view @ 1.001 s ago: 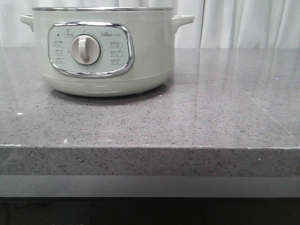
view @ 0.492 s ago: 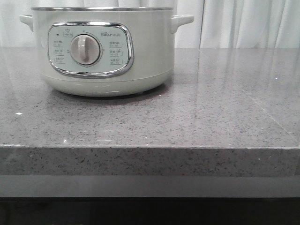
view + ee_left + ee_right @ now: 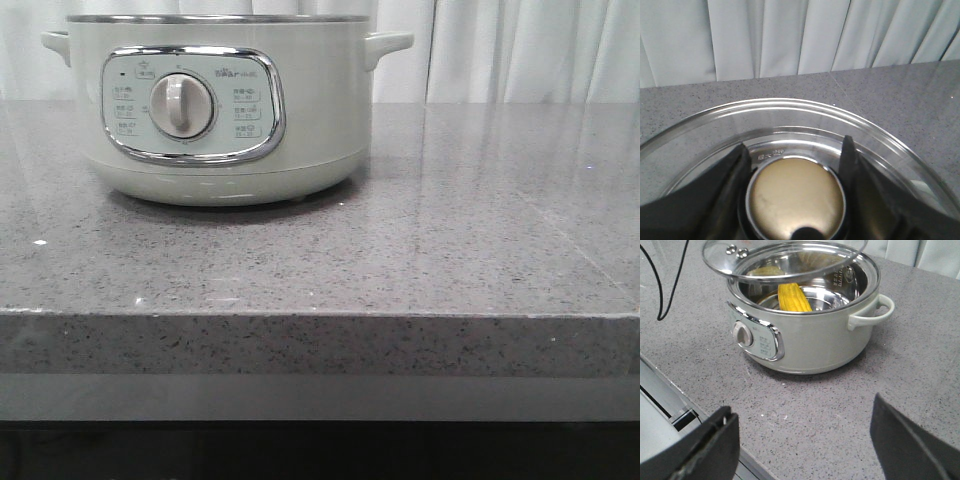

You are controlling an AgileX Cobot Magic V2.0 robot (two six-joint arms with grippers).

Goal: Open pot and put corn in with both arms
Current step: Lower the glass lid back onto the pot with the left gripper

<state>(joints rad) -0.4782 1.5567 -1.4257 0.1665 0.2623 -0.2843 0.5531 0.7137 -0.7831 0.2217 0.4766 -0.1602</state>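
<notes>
The pot [image 3: 220, 110] stands at the back left of the grey counter, its dial facing me. In the right wrist view the pot [image 3: 805, 335] is open, and the yellow corn [image 3: 792, 297] lies inside its steel bowl. The glass lid [image 3: 780, 260] hangs tilted just above the pot's far rim. My left gripper [image 3: 795, 150] is shut on the lid's brass knob [image 3: 796, 197], and the steel-rimmed lid [image 3: 790, 117] spreads around it. My right gripper [image 3: 802, 410] is open and empty over the counter in front of the pot. Neither gripper shows in the front view.
The grey speckled counter [image 3: 450, 230] stretches to the right of the pot, with its front edge [image 3: 320, 315] near me. White curtains [image 3: 520, 50] hang behind. A thin black cable [image 3: 665, 290] loops over the counter beside the pot.
In the front view the pot's panel and dial have not moved. My left gripper has moved sideways with the lid.
</notes>
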